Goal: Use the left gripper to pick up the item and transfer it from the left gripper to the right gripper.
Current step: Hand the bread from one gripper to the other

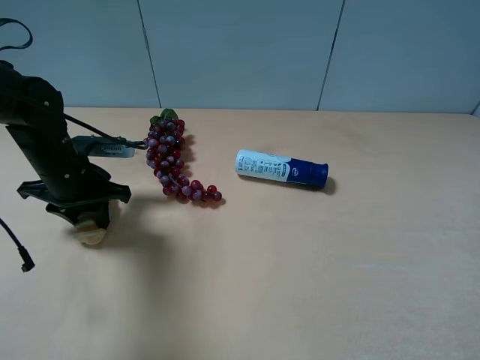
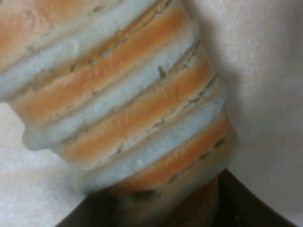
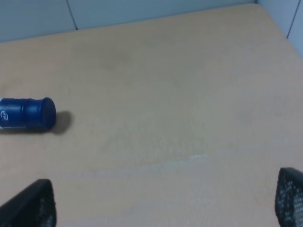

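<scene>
The bread loaf lies on the table at the far left, mostly covered by my left gripper, which is pressed down over it. In the left wrist view the loaf fills the frame with tan and orange-brown ridges, and its lower end sits between two dark fingers that touch its sides. My right gripper is open and empty, with only its two fingertips showing, far apart. It is out of the high view.
A purple grape bunch lies just right of the left arm. A white-and-blue tube lies on its side mid-table; its blue cap also shows in the right wrist view. A loose black cable hangs at the far left.
</scene>
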{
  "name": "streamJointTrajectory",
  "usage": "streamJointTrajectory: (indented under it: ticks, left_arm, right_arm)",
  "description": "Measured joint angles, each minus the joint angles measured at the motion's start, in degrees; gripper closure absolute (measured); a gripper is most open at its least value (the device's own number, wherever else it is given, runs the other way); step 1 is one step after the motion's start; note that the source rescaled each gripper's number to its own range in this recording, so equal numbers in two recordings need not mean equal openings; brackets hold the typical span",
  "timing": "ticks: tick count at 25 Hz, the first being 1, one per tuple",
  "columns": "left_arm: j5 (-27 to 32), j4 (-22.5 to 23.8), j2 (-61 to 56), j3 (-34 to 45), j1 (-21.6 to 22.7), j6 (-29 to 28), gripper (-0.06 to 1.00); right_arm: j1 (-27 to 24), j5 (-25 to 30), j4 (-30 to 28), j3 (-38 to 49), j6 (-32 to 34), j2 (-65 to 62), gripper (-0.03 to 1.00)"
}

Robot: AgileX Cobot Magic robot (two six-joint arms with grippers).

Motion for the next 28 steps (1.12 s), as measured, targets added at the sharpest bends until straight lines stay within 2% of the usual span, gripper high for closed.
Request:
streamJointTrajectory:
  ticks: [9, 16, 21, 28]
  left_arm:
    - [6.79, 0.0, -13.6, -0.27, 0.0, 0.75, 0.81]
    - [12.84, 0.0, -26.65, -0.27, 0.0, 5.68, 0.84]
    - [16.28, -0.36, -29.95, -0.27, 0.0, 12.34, 0.86]
    - [16.43, -6.63, -29.95, -0.27, -0.88, 25.11, 0.87]
  right_arm:
    - [0.0, 0.0, 0.0, 0.0, 0.0, 0.0, -0.03]
    - [0.0, 0.0, 0.0, 0.0, 0.0, 0.0, -0.03]
    - [0.0, 0.0, 0.0, 0.0, 0.0, 0.0, -0.03]
    - [0.0, -0.33, 0.0, 0.0, 0.0, 0.0, -0.03]
